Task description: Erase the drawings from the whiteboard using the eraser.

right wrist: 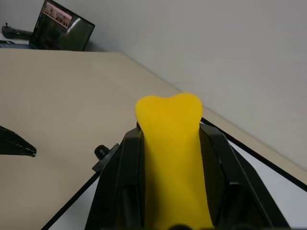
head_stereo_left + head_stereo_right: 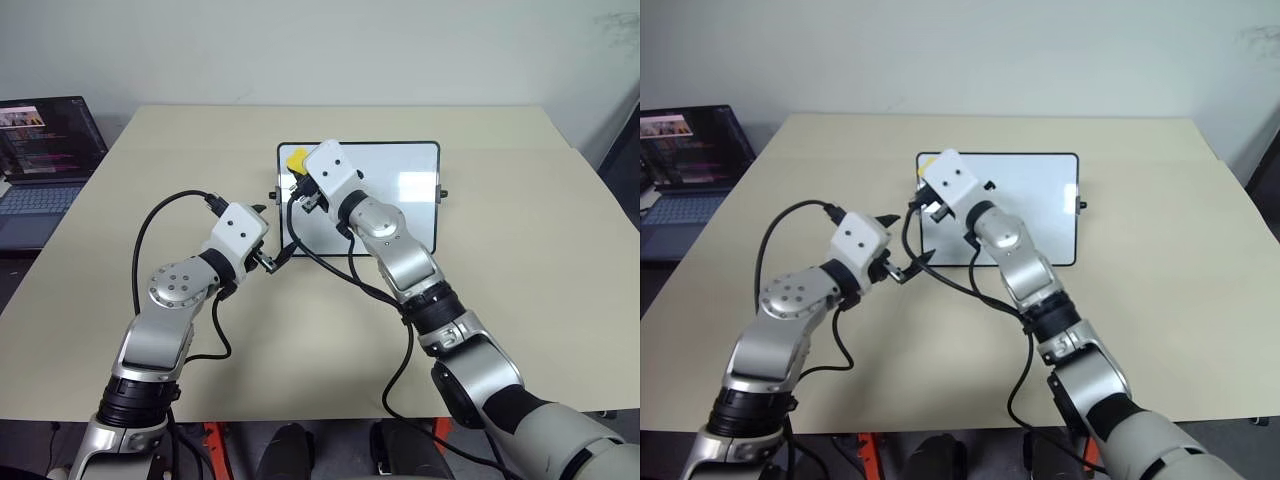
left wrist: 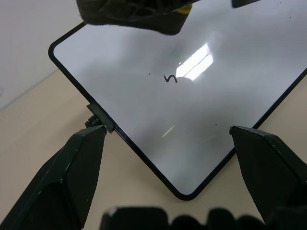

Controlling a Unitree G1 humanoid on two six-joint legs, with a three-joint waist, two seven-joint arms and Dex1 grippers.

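The whiteboard (image 2: 400, 200) stands tilted up in the middle of the table. My right gripper (image 2: 298, 170) hangs above the board's far left corner, shut on the yellow eraser (image 2: 296, 158), which sticks out past the fingers (image 1: 172, 143). The eraser's dark underside (image 3: 139, 14) is clear of the board surface. In the left wrist view one small dark squiggle of the drawings (image 3: 170, 79) is on the white surface. My left gripper (image 2: 904, 240) is open, with nothing between its fingers, just off the board's left edge near the side knob (image 3: 98, 117). My right arm hides the board's left part.
An open dark laptop (image 2: 45, 150) stands at the table's far left edge. The beige table (image 2: 530, 250) has free room to the right of and in front of the board. Black cables loop off both wrists over the near tabletop.
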